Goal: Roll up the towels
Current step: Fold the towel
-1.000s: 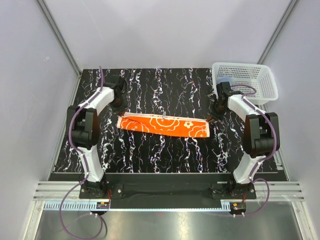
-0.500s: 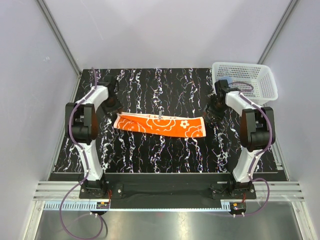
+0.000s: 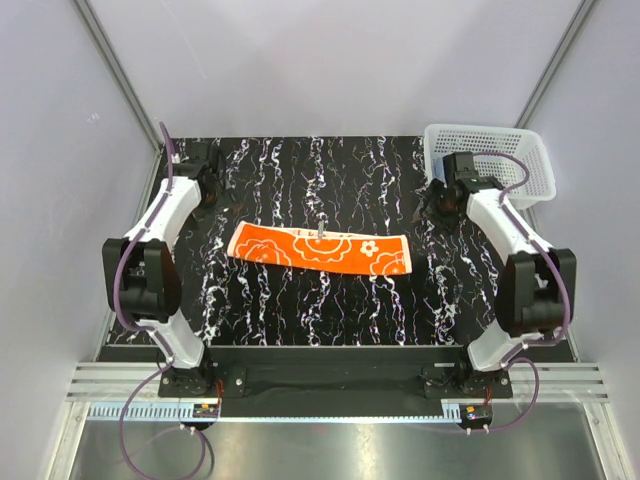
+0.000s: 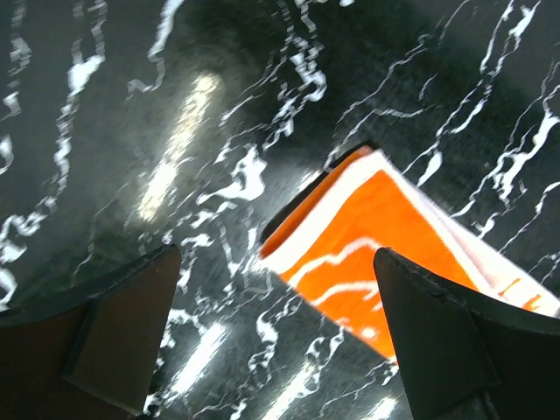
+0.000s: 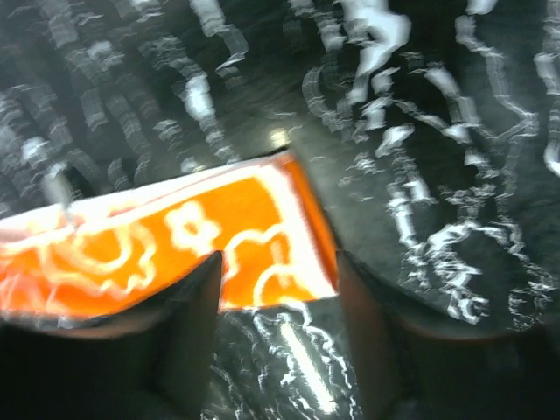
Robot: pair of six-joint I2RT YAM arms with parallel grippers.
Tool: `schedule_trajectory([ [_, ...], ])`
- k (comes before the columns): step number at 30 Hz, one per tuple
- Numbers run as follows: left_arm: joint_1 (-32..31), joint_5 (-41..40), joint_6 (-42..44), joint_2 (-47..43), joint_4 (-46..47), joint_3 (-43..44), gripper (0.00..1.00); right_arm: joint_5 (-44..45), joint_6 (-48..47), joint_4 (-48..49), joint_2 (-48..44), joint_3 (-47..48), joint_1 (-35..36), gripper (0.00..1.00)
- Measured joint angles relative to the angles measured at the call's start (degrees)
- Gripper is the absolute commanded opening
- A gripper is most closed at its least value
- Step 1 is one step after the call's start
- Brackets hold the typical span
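An orange towel [image 3: 320, 248] with white swirls and flowers lies folded into a long flat strip across the middle of the black marbled table. My left gripper [image 3: 204, 182] hovers beyond the towel's left end, apart from it. In the left wrist view its fingers [image 4: 114, 332] stand wide apart over bare table, and the towel's end [image 4: 385, 236] lies ahead to the right. My right gripper [image 3: 436, 204] hangs above and behind the towel's right end. Its jaws [image 5: 276, 350] are open on nothing, with the towel's corner [image 5: 262, 236] just past the tips.
A white mesh basket [image 3: 500, 150] stands at the back right corner, close behind the right wrist. Grey walls enclose the table [image 3: 320, 310] on three sides. A small grey tag [image 3: 322, 231] sticks up from the towel's far edge.
Both grippers have let go of the towel's ends and opened. The left arm has drawn back to the far left, the right one back toward the basket. The towel has settled flat.
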Motion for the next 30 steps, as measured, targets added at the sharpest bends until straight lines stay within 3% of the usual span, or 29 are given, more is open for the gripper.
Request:
schedule_trajectory([
  [3,-1.16,-1.14,0.02,-3.74,0.61,-3.56,0.93,-4.96,-0.59,2.95,-5.35,-3.17,1.42,0.42],
  [7,-4.98,1.46,1.09,-5.14,3.48,-7.19,0.87,-12.35,-0.9,7.19,-5.33,-3.67,5.27,0.35],
  [14,-10.49,9.29,2.1,1.86,9.64,-7.39,0.86,-19.23,-1.18,11.74,6.47,-3.21,6.86,0.31],
  [21,-9.66,10.01,2.05,11.17,10.45,-7.06,0.86,-18.99,-2.8,12.07,15.67,-2.34,5.86,0.3],
  [30,-5.92,9.6,-0.96,12.57,10.64,-4.98,0.83,-20.2,-3.04,12.37,18.1,-1.64,1.66,0.3],
])
